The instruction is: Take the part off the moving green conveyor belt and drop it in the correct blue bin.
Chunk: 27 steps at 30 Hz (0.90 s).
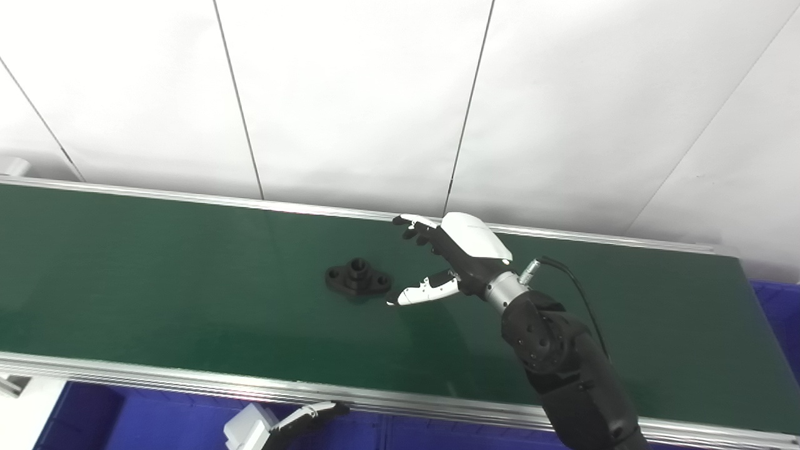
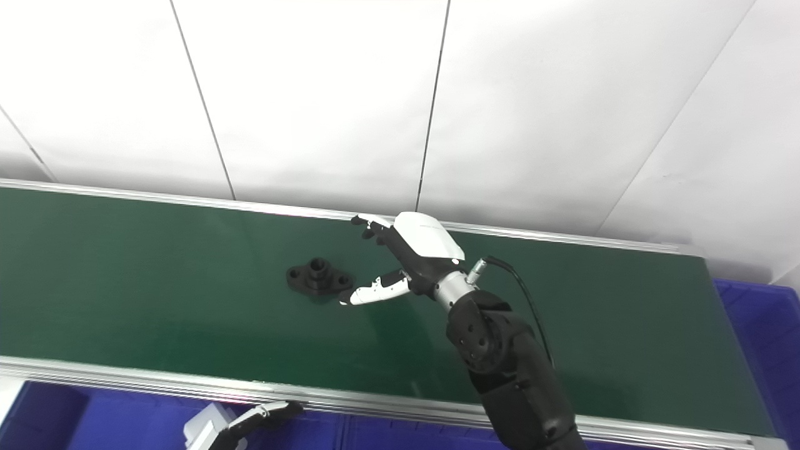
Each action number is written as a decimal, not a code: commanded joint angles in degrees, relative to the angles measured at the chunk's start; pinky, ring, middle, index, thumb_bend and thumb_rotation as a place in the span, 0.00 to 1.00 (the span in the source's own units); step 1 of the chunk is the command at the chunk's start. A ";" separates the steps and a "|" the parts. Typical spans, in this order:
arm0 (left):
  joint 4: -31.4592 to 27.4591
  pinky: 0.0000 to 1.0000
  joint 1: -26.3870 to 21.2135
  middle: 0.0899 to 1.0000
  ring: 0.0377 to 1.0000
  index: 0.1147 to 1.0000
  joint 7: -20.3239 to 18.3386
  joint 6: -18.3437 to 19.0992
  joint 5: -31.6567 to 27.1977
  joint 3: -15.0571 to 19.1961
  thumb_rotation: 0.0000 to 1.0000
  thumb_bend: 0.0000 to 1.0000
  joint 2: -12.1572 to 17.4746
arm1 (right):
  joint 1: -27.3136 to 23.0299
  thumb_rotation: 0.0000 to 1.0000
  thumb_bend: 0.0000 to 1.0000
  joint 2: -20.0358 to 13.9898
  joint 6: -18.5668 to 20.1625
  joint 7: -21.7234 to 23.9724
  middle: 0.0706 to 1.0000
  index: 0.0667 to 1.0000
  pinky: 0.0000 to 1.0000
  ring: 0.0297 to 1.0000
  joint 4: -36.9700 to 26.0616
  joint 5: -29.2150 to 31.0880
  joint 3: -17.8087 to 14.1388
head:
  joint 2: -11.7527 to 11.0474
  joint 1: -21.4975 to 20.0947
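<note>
A black flanged part [image 1: 358, 277] with a raised round hub lies flat on the green conveyor belt [image 1: 156, 269], near its middle. My right hand [image 1: 450, 259] hovers over the belt just right of the part, open and empty, fingers spread toward the far rail and thumb pointing at the part, a small gap apart from it. The same part [image 2: 319, 275] and right hand [image 2: 406, 259] show in the right eye view. My left hand [image 1: 275, 425] is low at the bottom edge, below the belt's near rail, only partly in view.
Blue bins lie below the near rail [image 1: 125, 419] and past the belt's right end [image 1: 778, 319]. Aluminium rails edge the belt front [image 1: 156, 375] and back [image 1: 187, 197]. A white panelled wall stands behind.
</note>
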 commanded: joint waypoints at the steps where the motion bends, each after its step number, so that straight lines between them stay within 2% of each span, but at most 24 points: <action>1: -1.04 0.71 -0.02 0.80 0.77 0.74 1.19 -1.68 0.71 0.31 0.36 0.81 0.32 | -2.75 0.45 0.78 0.58 0.00 -0.92 0.79 0.93 0.67 0.77 0.14 -0.38 0.40 | -0.02 0.06; 4: -1.24 0.70 0.08 0.80 0.77 0.73 1.06 -1.68 0.31 0.47 0.33 0.81 0.17 | -3.62 0.47 0.78 0.78 -1.01 -1.28 0.80 0.90 0.68 0.77 2.17 -0.59 1.51 | 0.12 0.11; 16: -2.56 0.70 0.80 0.80 0.77 0.73 -0.66 -1.68 0.10 1.76 0.31 0.80 0.29 | -5.69 0.45 0.79 2.04 -0.40 -2.24 0.81 0.88 0.71 0.78 8.36 -2.70 5.43 | 0.81 0.96; 27: -2.78 0.71 0.30 0.81 0.77 0.74 0.75 -1.68 1.19 0.73 0.30 0.79 0.25 | -6.11 0.41 0.78 1.61 -1.78 -3.20 0.82 0.87 0.70 0.78 11.41 -3.73 7.80 | 2.00 1.47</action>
